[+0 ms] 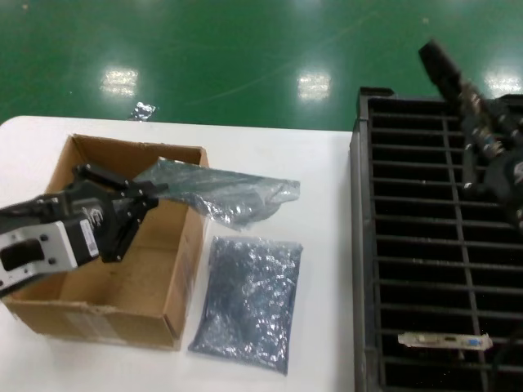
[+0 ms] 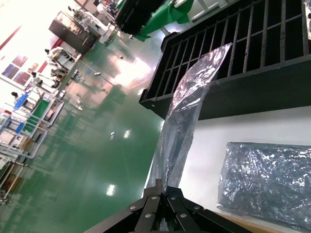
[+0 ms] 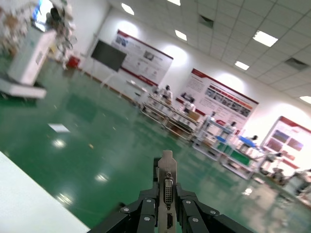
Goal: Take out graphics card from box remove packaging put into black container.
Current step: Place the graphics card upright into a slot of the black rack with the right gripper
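While my left gripper hangs over the open box, it pinches one end of a bag, and that crinkly bag stretches out level over the box's far right corner and the white table. My left wrist view confirms it: the fingers are closed tight on the bag's edge, and the plastic rises away from them towards the crate.

A second bag lies flat on the table, just beside the box's right wall, between the box and the crate. It shows in the left wrist view too.

My right gripper is up over the far part of the crate, on the right of the table. Through the right wrist camera I see its fingers clamped either side of a card's silver bracket, which stands upright between them with ports facing the lens.

Another card's bracket already sits in a near slot of the crate, lying crosswise, one blue port at its right end.
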Action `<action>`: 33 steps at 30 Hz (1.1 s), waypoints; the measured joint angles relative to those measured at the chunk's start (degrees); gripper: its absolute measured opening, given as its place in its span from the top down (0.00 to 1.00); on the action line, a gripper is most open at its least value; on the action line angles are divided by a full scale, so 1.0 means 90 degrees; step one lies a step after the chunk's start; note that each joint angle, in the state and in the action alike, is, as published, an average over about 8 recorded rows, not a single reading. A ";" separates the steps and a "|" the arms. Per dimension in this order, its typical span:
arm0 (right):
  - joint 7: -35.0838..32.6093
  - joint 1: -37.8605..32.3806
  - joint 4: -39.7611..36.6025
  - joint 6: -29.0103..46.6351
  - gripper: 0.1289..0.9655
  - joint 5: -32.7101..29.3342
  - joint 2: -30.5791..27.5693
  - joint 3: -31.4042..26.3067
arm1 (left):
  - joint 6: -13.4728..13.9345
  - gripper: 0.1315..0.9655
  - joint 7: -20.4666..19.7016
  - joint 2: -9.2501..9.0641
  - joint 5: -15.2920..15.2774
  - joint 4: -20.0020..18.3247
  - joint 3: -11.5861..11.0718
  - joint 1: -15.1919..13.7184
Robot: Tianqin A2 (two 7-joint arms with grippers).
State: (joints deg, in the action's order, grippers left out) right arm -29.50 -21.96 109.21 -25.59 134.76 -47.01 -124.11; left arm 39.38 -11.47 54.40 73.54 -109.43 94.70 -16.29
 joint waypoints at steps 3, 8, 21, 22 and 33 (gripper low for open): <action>-0.0494 -0.0540 -0.0156 -0.0212 0.93 0.0517 -0.0218 -0.0276 | 0.0000 0.99 0.0000 0.0000 0.0000 0.0000 0.0000 0.0000; -0.1465 -0.1453 -0.0266 -0.0358 0.93 0.1451 -0.0851 -0.0905 | 0.0000 0.99 0.0000 0.0000 0.0000 0.0000 0.0000 0.0000; -0.2963 -0.4166 0.0081 -0.0192 0.93 0.2491 -0.2236 -0.3315 | 0.0000 0.99 0.0001 0.0000 0.0000 0.0000 0.0000 0.0000; -0.3005 -0.4266 0.0108 -0.0221 0.93 0.2505 -0.2274 -0.3374 | 0.0000 0.99 0.0001 0.0000 0.0000 0.0000 0.0000 0.0000; -0.3283 -0.4645 0.0605 -0.0249 0.93 0.2550 -0.2783 -0.3667 | 0.0000 0.99 0.0001 0.0000 0.0000 0.0000 0.0000 0.0000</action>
State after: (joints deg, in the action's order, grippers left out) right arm -59.05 -63.76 114.66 -27.83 157.71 -72.05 -157.11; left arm 39.39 -11.46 54.40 73.54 -109.44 94.69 -16.29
